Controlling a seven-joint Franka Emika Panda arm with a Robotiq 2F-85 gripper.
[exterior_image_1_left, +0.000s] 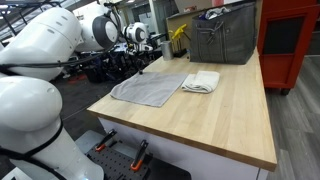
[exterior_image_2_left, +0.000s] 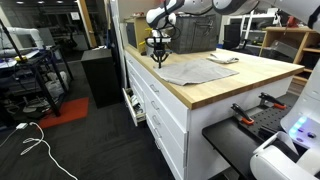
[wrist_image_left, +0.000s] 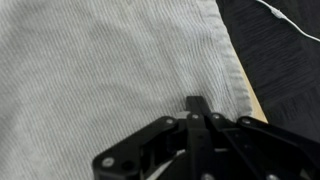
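**Over the cloth's edge, pincer closed**

Above the wooden surface (exterior_image_2_left: 225, 85), in an exterior view, the pincer (exterior_image_2_left: 158, 60) hangs over the left end of a flat grey cloth (exterior_image_2_left: 195, 70). In an exterior view, a folded towel (exterior_image_1_left: 202, 82) lies just right of the cloth. In the wrist view, the fingertips meet over the hem, pinching the cloth. This looks like a pull; a release calls for opening.

A: In the wrist view the hand (wrist_image_left: 196, 106) is cut off by the bottom edge, and its jaws merge into one dark shape; open or closed cannot be told.
B: The grey cloth (wrist_image_left: 100, 70) runs past the left and top edges there. In an exterior view the hand (exterior_image_2_left: 160, 57) is too small to show whether it touches the cloth.
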